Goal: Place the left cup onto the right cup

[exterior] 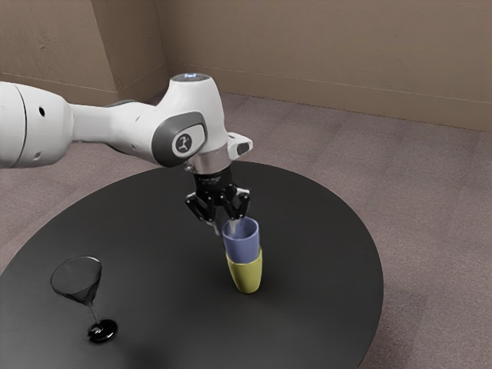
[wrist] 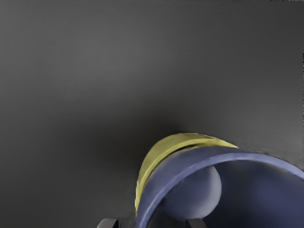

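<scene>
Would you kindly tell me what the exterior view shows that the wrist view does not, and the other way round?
The exterior view adds the white arm, the open gripper straddling the rim of the blue cup, a martini glass standing upright near the table's edge, and the carpeted floor. The wrist view adds a look down into the blue cup to its pale inner bottom. Both share the blue cup nested in the yellow cup on the black table.

I see soft, diffuse light across the black table (exterior: 327, 231); the cups (exterior: 244, 261) cast only a faint shadow at their base. In my wrist view the table darkens toward the blue cup (wrist: 266, 194), whose floor catches pale light.
</scene>
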Available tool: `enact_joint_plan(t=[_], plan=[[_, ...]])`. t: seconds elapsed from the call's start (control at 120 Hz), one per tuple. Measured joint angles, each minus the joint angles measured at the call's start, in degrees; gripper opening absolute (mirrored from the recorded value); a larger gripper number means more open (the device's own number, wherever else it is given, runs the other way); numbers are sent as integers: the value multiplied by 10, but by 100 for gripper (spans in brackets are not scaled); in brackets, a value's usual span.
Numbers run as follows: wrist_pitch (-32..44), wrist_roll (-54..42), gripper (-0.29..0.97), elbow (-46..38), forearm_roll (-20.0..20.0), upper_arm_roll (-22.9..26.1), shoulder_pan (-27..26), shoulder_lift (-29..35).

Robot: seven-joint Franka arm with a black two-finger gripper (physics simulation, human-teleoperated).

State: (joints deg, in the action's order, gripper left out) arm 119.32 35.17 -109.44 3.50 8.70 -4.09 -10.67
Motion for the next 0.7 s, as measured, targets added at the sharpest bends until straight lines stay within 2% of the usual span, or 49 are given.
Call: enact_joint_plan(t=[0.117,0.258,0.4,0.7], plan=[[2,4,37,-1,1,0,-1,3],[-2,5,52,3,-7,-2,-9,19],[-8,-8,60,26,-17,-11,-17,37],[-98,-97,66,125,-87,-64,-26,57]])
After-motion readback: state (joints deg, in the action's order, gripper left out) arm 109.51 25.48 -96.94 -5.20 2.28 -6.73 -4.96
